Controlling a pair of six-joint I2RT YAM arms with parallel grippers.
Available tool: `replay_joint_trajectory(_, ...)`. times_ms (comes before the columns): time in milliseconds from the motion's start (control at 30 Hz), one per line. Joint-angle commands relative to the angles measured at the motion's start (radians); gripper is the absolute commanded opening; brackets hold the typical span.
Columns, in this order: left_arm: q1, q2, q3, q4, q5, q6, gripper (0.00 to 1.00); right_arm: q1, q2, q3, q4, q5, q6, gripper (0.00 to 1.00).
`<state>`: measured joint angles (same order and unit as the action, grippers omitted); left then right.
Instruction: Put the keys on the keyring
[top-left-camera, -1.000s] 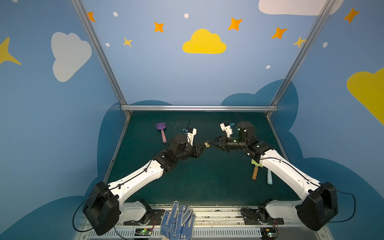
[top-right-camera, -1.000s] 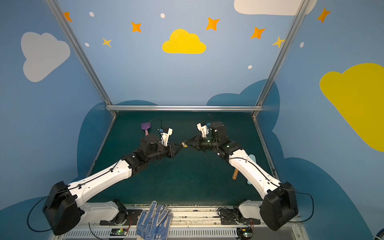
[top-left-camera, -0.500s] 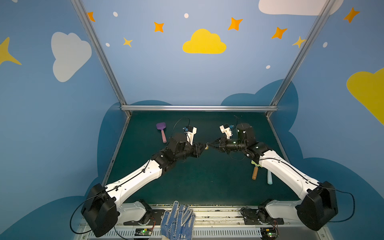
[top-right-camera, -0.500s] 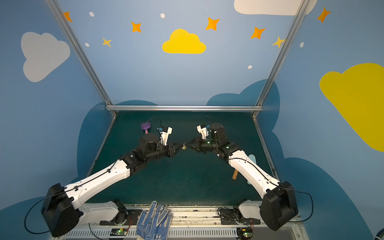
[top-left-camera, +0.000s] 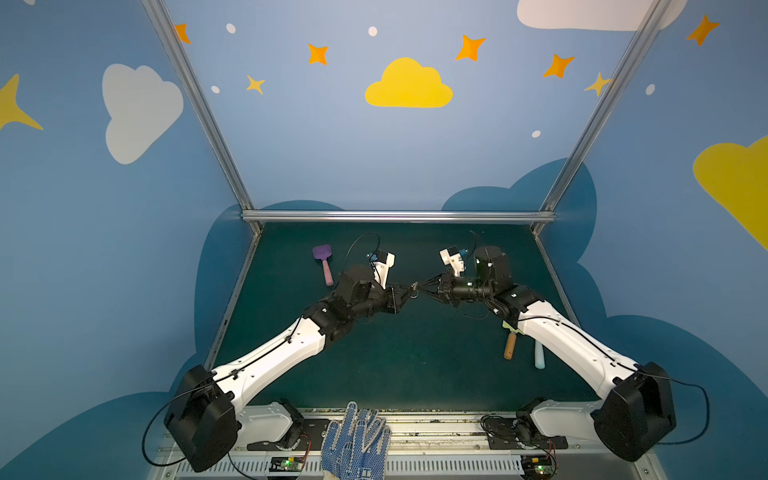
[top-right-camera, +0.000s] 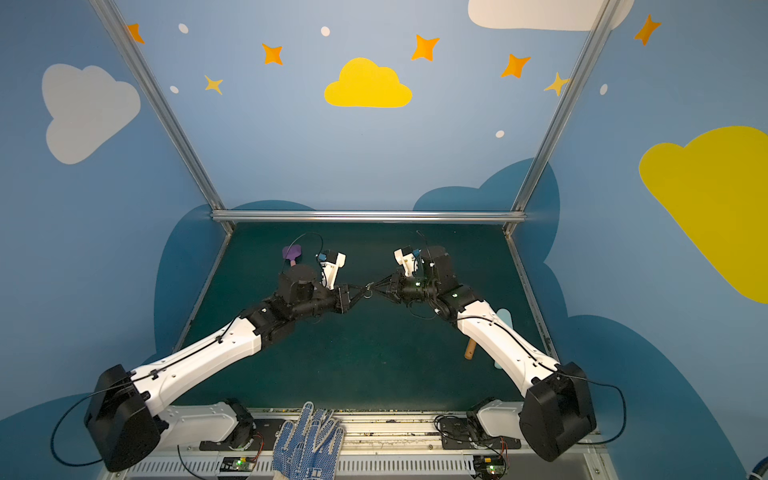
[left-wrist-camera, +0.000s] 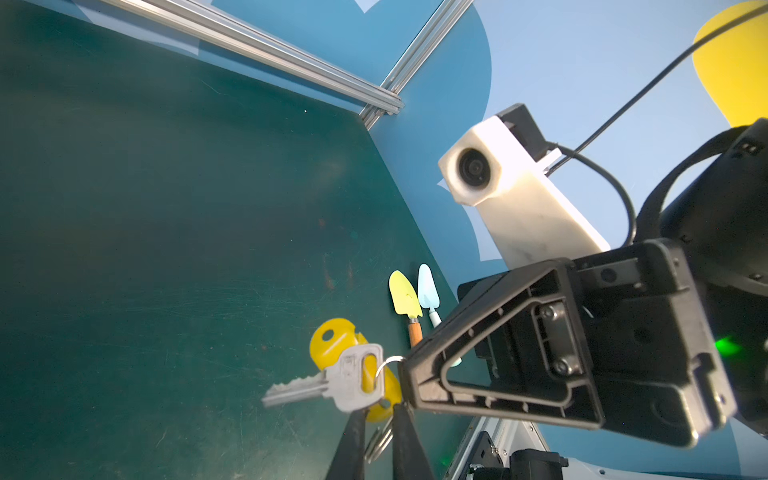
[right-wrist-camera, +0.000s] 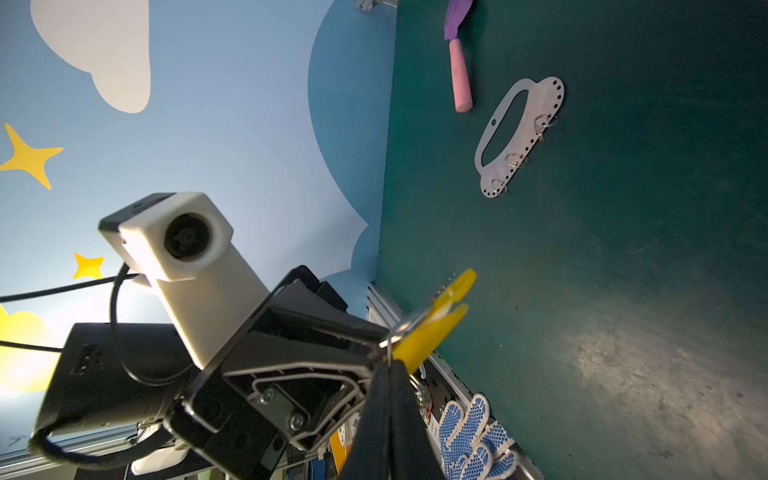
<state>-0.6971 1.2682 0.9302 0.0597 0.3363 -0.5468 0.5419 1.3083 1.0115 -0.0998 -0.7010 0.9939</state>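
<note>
Two white-and-black arms work here, the left arm (top-left-camera: 282, 353) and the right arm (top-left-camera: 569, 340), and each ends in one tool. There is one bunch of keys (left-wrist-camera: 353, 382): one silver key (left-wrist-camera: 291, 390) shows plainly beside two yellow plastic pieces (left-wrist-camera: 332, 343), all on one small split ring (left-wrist-camera: 388, 362). There is one keyring (right-wrist-camera: 546, 95), a flat grey plate with a long slot, a row of small holes and three metal rings (right-wrist-camera: 515, 160) along one edge. Three toy garden implements lie about: a purple spade (top-left-camera: 323, 259), a yellow-green trowel (left-wrist-camera: 404, 293) and a pale blue trowel (left-wrist-camera: 427, 291). One bundle of blue-dotted gloves (top-left-camera: 355, 440) completes the count.

The counter (top-left-camera: 415, 353) is dark green and scuffed. It is enclosed by blue walls (top-left-camera: 374, 158) painted with clouds and stars, and an aluminium rail (top-left-camera: 395, 216) runs along its back edge.

The keys hang in the air above the middle of the counter, where the two tool tips meet. The right tool (right-wrist-camera: 386, 374) is clenched on the bunch at the split ring. The left tool (left-wrist-camera: 378, 413) has its fingers (left-wrist-camera: 353, 432) on either side of the lower yellow piece with a narrow gap between them. Whether they pinch it cannot be told.

In both top views the spade lies left of the keys and farther back. The two trowels lie side by side to the right of the keys and nearer the front. The gloves lie forward and to the left of the keys, past the counter's front edge. The keyring lies flat on the counter well apart from the keys, just beside the spade's pink handle, and shows only in the right wrist view.
</note>
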Motion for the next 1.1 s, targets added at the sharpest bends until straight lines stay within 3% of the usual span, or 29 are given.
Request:
replay_joint_trajectory(0,-0.008,0.001,0.0,0.035,0.036,-0.007,0.16,0.0,-0.014,-0.011,0.027,-0.016,0.007,0.0)
replay_joint_trajectory(167,-0.009,0.001,-0.015,0.053,0.048,-0.022,0.21,-0.003,-0.019,-0.019,0.041,-0.014,0.016,0.0)
replay_joint_trajectory(333,-0.008,0.012,-0.014,0.053,0.056,-0.024,0.12,-0.006,-0.027,-0.025,0.044,-0.007,0.019,0.0)
replay_joint_trajectory(700,-0.008,-0.003,-0.021,0.048,0.04,-0.022,0.04,-0.013,-0.043,-0.042,0.051,-0.006,0.023,0.0)
replay_joint_trajectory(833,-0.008,-0.005,-0.019,0.04,0.028,-0.039,0.19,-0.014,-0.05,-0.05,0.044,0.004,0.019,0.0)
replay_joint_trajectory(933,-0.009,-0.03,-0.033,0.049,0.033,-0.051,0.23,-0.016,-0.053,-0.056,0.04,0.011,0.02,0.0)
replay_joint_trajectory(1000,-0.01,-0.055,-0.056,0.055,0.013,-0.064,0.34,-0.016,-0.054,-0.057,0.038,0.014,0.021,0.0)
replay_joint_trajectory(1067,-0.013,-0.079,-0.083,0.066,-0.011,-0.074,0.37,-0.016,-0.054,-0.059,0.038,0.015,0.024,0.0)
